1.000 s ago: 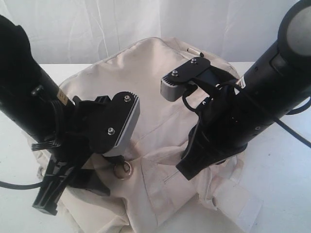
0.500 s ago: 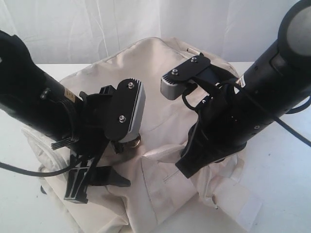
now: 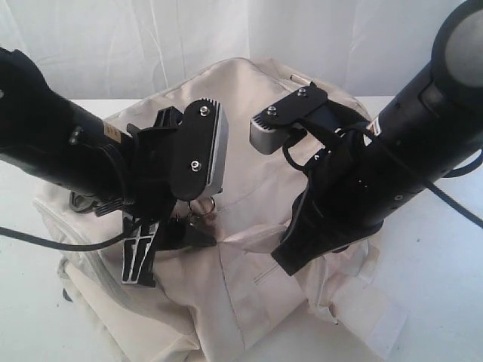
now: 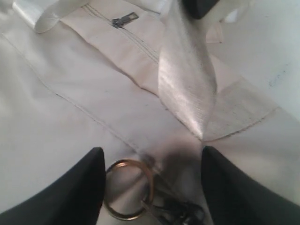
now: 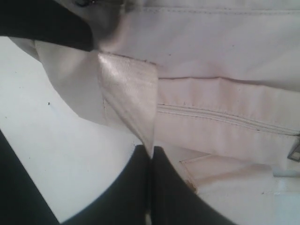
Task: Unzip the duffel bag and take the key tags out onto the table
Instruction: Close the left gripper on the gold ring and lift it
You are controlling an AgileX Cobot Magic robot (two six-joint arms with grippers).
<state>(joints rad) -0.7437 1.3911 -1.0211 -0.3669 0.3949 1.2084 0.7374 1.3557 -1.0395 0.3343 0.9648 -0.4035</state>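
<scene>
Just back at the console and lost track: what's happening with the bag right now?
Both arms are working on the duffel bag, which lies on the white table. The right gripper is shut on a fold of its fabric, holding it up. The left gripper is open, its fingers either side of a brass ring with dark pieces attached, not gripping it. Whether that ring belongs to the key tags I cannot tell. The zipper in the left wrist view is closed.

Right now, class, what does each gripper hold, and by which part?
Right gripper pinches the duffel bag by a fold of its fabric; left gripper, open, holds nothing.
</scene>
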